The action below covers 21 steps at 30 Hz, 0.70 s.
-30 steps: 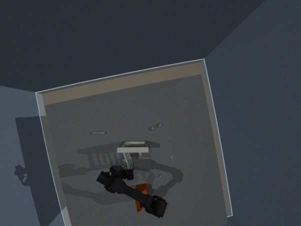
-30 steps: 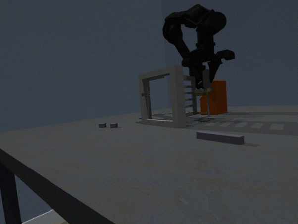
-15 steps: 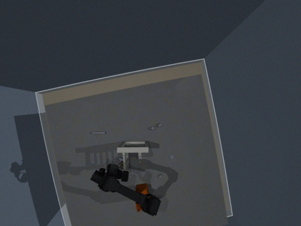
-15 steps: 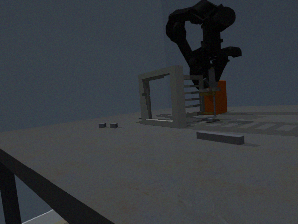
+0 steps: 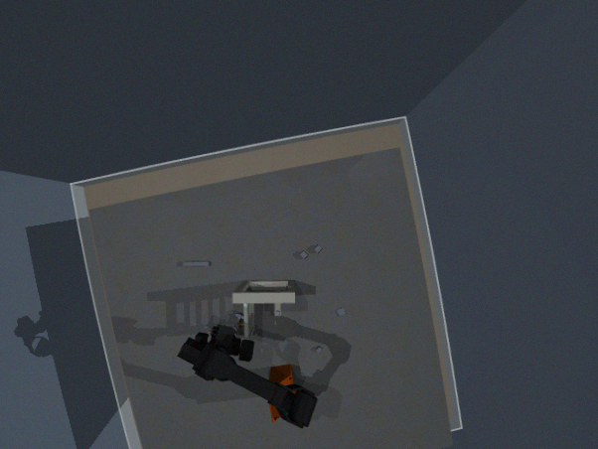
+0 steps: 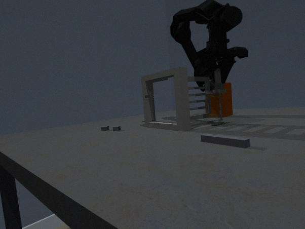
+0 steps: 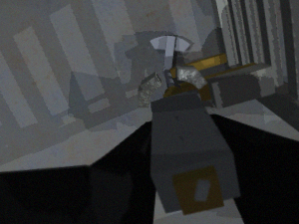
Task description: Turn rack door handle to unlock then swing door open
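The white rack frame (image 5: 263, 298) (image 6: 181, 101) stands in the middle of the table. Its barred door (image 6: 198, 94) is swung well out from the frame, toward the arm's side. My gripper (image 5: 239, 325) (image 6: 217, 80) (image 7: 180, 126) comes down from above and is shut on the door's grey handle (image 6: 217, 74) (image 7: 186, 143) at the door's free edge. In the wrist view the two textured finger pads sit on either side of the handle's far end. The handle's exact turn is hard to read in the dim light.
The arm's orange base (image 5: 281, 374) (image 6: 224, 101) stands just behind the door. A grey bar (image 5: 194, 263) (image 6: 225, 141) lies in front of the frame. Two small cubes (image 5: 303, 254) (image 6: 104, 128) lie off to the side, and another cube (image 5: 341, 312) lies near the frame.
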Each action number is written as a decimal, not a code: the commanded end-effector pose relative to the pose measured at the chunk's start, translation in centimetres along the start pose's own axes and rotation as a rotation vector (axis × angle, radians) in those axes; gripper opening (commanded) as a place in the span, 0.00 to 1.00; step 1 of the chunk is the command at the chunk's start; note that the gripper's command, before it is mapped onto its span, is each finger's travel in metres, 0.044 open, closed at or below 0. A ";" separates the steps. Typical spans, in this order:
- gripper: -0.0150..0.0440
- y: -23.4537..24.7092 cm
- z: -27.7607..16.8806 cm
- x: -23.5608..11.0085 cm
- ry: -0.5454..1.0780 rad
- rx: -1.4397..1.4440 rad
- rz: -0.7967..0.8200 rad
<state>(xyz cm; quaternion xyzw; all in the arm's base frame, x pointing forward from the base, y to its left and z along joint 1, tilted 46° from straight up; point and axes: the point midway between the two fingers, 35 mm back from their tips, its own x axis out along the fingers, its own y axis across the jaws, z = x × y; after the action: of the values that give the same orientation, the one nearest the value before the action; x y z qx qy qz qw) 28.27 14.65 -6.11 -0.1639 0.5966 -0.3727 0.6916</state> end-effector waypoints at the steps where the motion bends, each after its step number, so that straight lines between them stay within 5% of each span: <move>1: 0.33 0.1 0.0 0.0 0.005 0.011 0.003; 10: 0.73 0.1 0.0 0.0 0.005 0.011 0.003; 21: 0.75 0.2 0.1 -1.2 0.005 0.009 0.006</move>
<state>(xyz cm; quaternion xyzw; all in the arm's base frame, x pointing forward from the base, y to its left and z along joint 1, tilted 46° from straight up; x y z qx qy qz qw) 28.33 15.10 -5.67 -0.1626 0.5958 -0.3741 0.6918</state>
